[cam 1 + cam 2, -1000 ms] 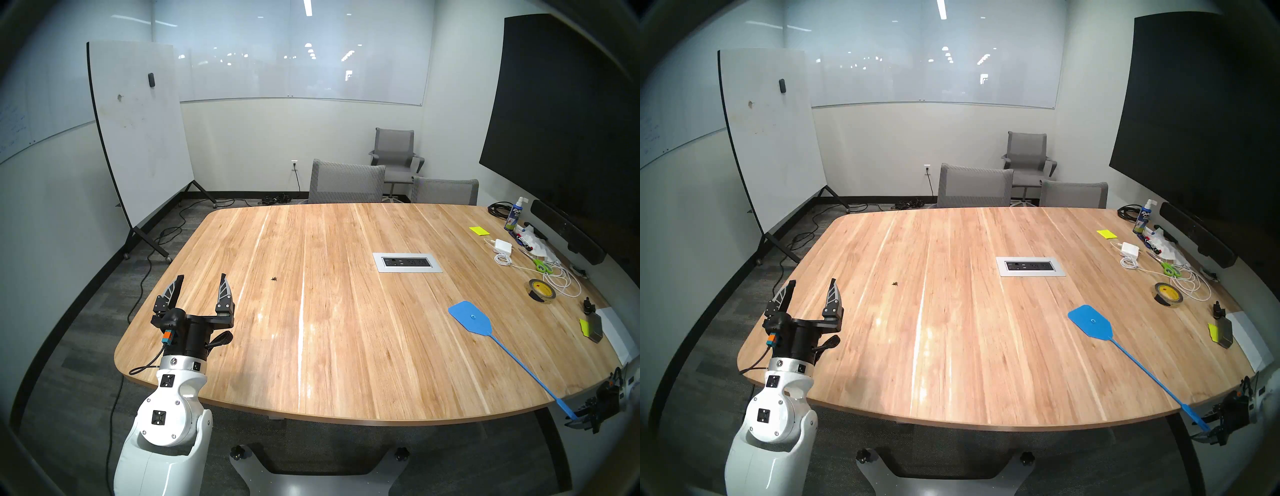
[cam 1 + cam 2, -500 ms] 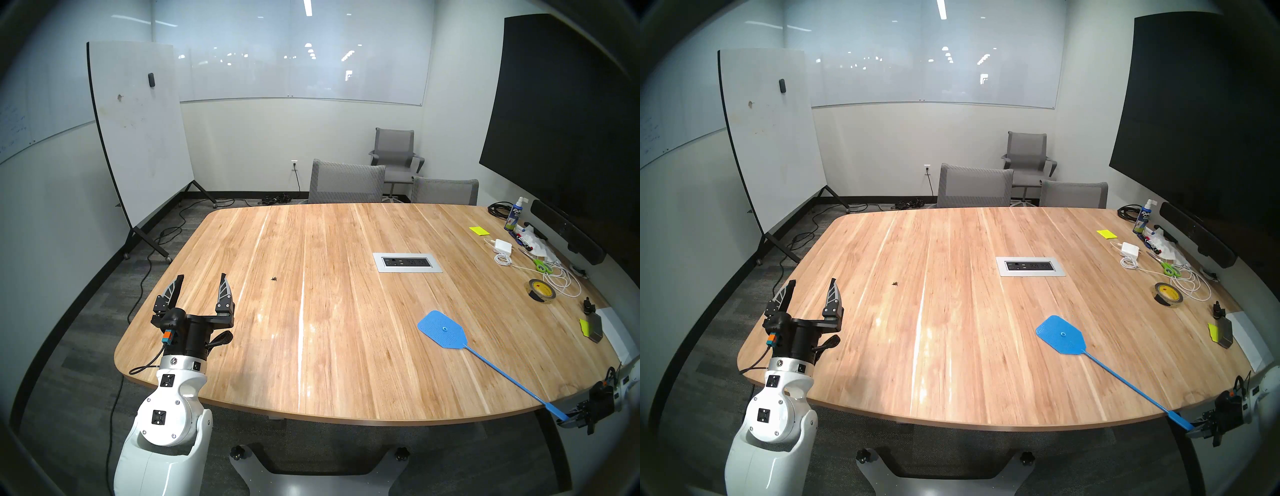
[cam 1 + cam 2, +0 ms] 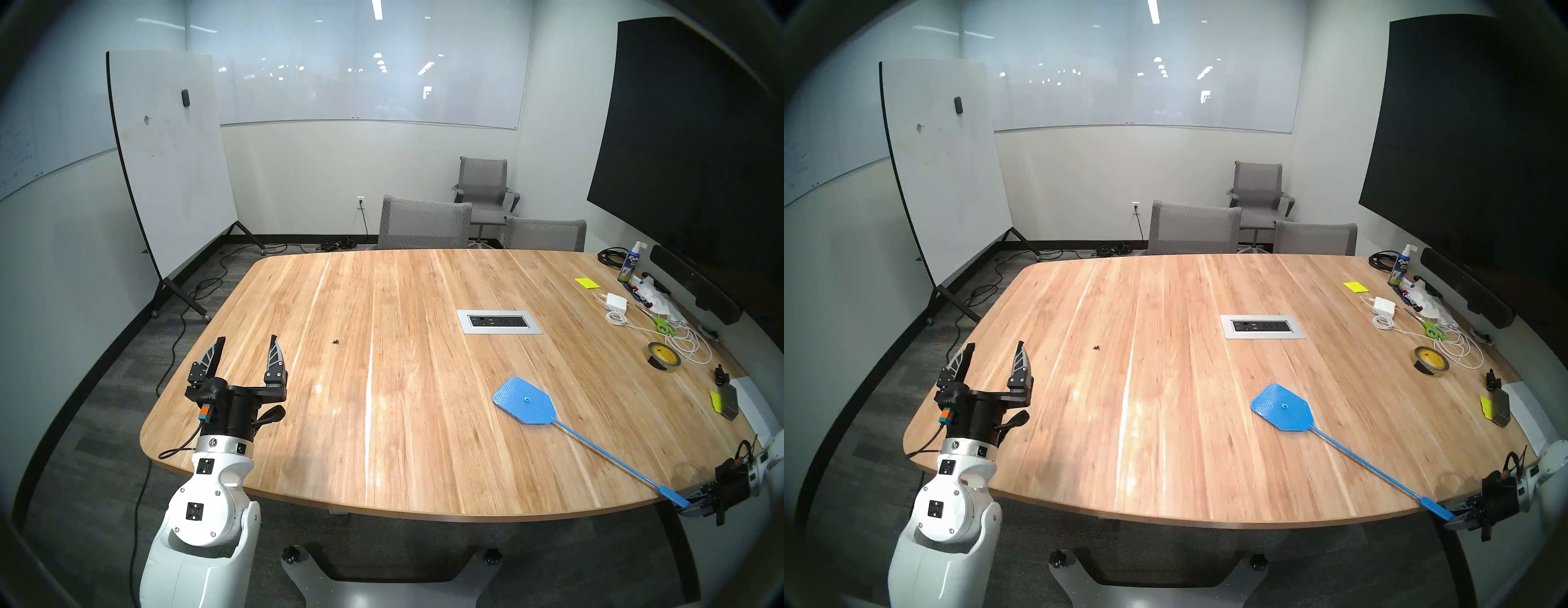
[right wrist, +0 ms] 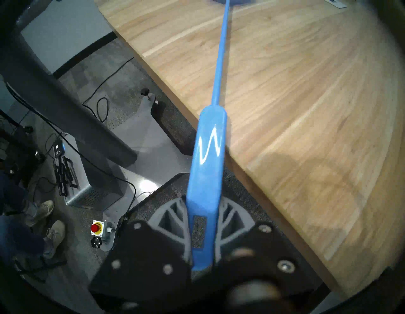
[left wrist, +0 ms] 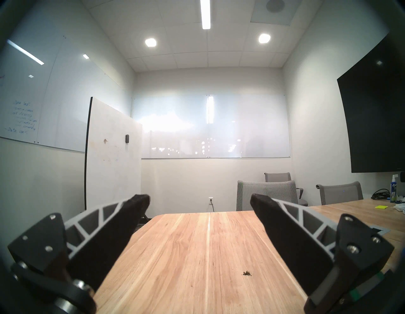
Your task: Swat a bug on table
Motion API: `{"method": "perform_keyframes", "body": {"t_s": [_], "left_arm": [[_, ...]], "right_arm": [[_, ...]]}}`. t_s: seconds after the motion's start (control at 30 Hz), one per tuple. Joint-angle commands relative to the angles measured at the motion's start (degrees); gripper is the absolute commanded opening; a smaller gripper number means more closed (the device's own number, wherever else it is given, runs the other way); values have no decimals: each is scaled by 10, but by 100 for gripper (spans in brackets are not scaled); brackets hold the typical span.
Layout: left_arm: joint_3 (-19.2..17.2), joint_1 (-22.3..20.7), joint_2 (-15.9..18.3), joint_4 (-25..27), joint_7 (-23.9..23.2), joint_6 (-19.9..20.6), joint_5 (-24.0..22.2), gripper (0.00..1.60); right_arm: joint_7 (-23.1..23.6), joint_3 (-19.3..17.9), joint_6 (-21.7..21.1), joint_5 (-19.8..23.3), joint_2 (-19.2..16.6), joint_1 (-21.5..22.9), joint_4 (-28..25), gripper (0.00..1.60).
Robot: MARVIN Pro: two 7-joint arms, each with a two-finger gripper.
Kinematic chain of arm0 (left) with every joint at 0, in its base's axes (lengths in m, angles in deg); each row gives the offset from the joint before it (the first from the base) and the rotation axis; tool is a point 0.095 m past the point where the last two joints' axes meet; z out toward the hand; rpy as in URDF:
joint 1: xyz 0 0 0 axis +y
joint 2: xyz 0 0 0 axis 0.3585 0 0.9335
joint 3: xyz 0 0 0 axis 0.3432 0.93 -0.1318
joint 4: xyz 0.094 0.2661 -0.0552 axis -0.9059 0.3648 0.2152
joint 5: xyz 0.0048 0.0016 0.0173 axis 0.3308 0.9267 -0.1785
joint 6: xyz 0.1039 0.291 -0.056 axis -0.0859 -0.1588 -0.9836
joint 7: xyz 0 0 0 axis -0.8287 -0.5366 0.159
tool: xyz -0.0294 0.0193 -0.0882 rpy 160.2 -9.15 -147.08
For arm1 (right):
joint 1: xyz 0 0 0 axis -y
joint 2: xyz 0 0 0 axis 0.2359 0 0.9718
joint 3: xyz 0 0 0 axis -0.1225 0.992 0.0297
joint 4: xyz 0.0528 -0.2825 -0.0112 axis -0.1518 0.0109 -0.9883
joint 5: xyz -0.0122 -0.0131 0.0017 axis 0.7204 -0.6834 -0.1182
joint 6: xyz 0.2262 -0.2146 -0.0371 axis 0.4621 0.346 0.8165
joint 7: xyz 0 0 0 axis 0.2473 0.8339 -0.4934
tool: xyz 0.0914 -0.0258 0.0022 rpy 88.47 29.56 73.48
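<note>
Off the table's near right corner, the right claw pinches the swatter, head pointing toward the bug; left claw spread.

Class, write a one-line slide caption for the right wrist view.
Right gripper fingers clamp the blue fly swatter handle, its shaft reaching out over the wooden table.

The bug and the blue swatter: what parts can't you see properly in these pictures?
- Bug: too small in both head views to show legs or whether it is whole; only a dark speck in the left wrist view.
- Fly swatter: its head is cut off by the right wrist view's top edge.
- Right gripper: blurred there; the handle's end shows between its fingers.
</note>
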Motion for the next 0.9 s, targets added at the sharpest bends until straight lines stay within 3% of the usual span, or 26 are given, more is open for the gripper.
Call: {"method": "perform_keyframes", "body": {"t_s": [0.0, 0.43, 0.87], "left_arm": [[1, -1, 0, 9, -1, -3, 0, 160], [1, -2, 0, 7, -1, -3, 0, 160], [1, -3, 0, 7, -1, -4, 1, 160]], "right_arm": [[-1, -22, 0, 19, -25, -1, -40, 0], [-1, -50, -11, 48, -30, 0, -140, 0], [-1, -44, -33, 81, -12, -8, -262, 0]]}}
